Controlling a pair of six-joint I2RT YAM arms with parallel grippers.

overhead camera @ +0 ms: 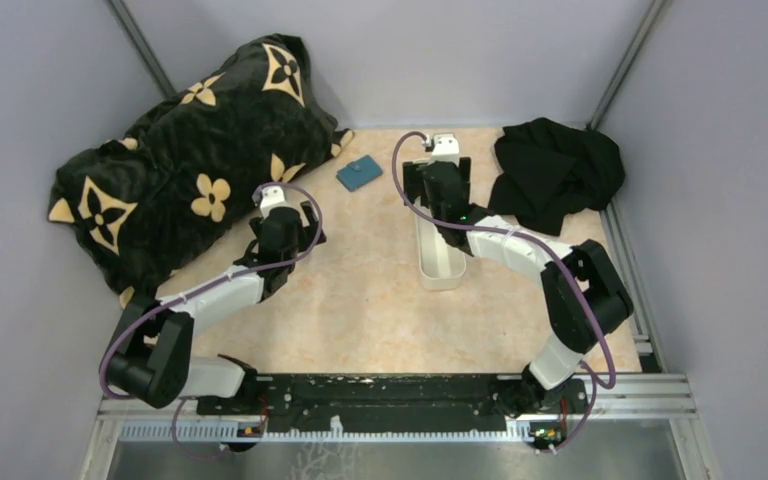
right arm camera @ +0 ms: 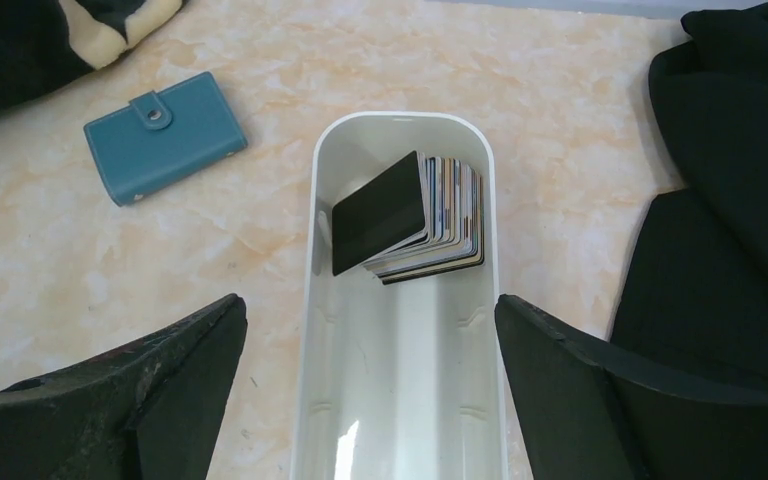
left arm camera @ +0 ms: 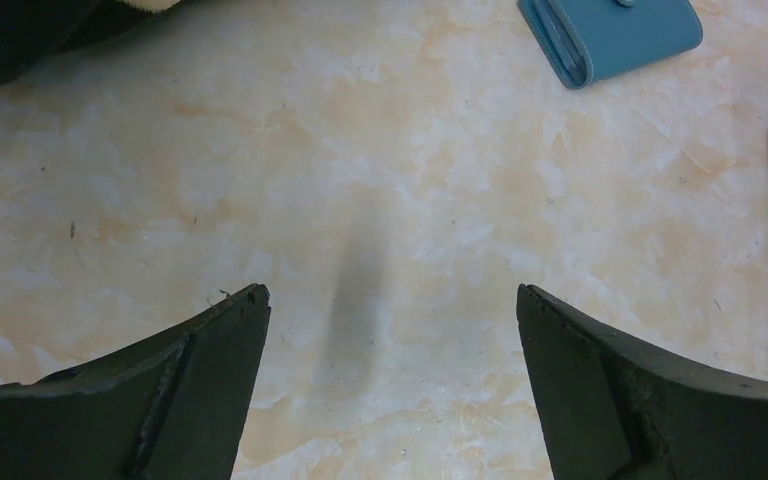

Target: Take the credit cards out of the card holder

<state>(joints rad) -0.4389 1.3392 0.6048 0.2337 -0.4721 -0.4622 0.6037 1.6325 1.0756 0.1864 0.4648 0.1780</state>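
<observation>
Marbled beige stone pattern covers the table (overhead camera: 360, 310), which is boxed in by plain grey walls (overhead camera: 460, 50). At its near edge a metal rail (overhead camera: 380, 395) carries both arm bases.

Just beyond, the left claw (left arm camera: 390, 295) hangs over bare table, released: its two dark fingers stand wide apart with nothing between them, and a soft shadow lies on the surface below.

Further right, the right claw (right arm camera: 370, 305) is also released. Its jaws are spread to either side of a long white tray (right arm camera: 312, 260) that runs away from the arms, and they grasp nothing. At the tray's far, rounded end sit the credit cards (right arm camera: 410, 215), a stack standing on edge and leaning, with a plain black card at the front and coloured edges fanned behind it.

Left of the tray's far end, apart from it, the card holder (right arm camera: 165, 135) lies flat on the table. It is teal-blue and folded shut, its snap tab fastened over the cover. Whether anything is inside it cannot be seen.

Toward the back right corner, a crumpled black cloth (overhead camera: 555, 170) lies beside the tray. At the back left, a black plush bundle (overhead camera: 190, 170) with tan flower prints rests against the wall, near the card holder.
</observation>
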